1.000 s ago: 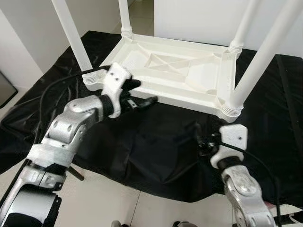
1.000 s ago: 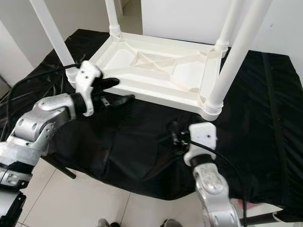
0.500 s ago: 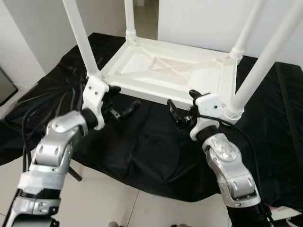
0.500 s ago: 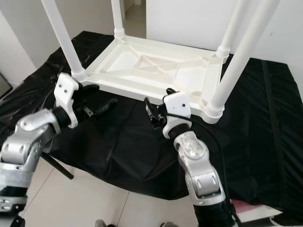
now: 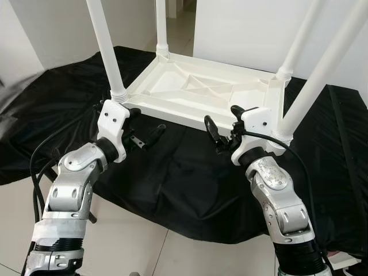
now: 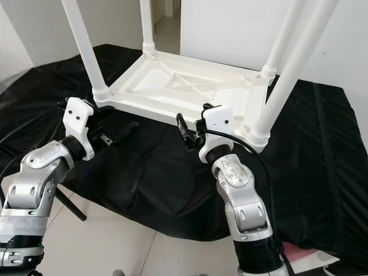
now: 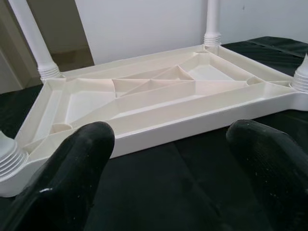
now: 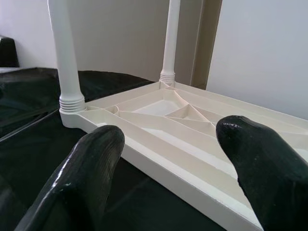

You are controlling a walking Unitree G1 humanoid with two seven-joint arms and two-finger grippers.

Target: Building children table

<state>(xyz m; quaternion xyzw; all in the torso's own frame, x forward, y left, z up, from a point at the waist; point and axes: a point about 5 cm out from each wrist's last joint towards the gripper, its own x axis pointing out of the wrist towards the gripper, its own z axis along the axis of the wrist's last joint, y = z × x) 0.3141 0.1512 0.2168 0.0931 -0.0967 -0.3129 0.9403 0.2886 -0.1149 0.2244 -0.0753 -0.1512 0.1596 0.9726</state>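
Note:
A white plastic children's table lies upside down on a black cloth, its four legs pointing up. The front-left leg and the front-right leg rise at the near corners. My left gripper hovers open just in front of the front-left corner, holding nothing. My right gripper is open too, close to the front rim near the front-right corner. In the left wrist view the table's rim lies beyond the spread fingers. The right wrist view has the rim past its fingers.
The black cloth covers a low surface and hangs over its front edge onto pale floor tiles. A black cable loops by my left arm. A dark rod sticks out under the cloth at the left. White walls stand behind.
My right arm has come up from low at the front right to the table's front rim. My left gripper has drawn back toward the front-left corner. The camera has shifted.

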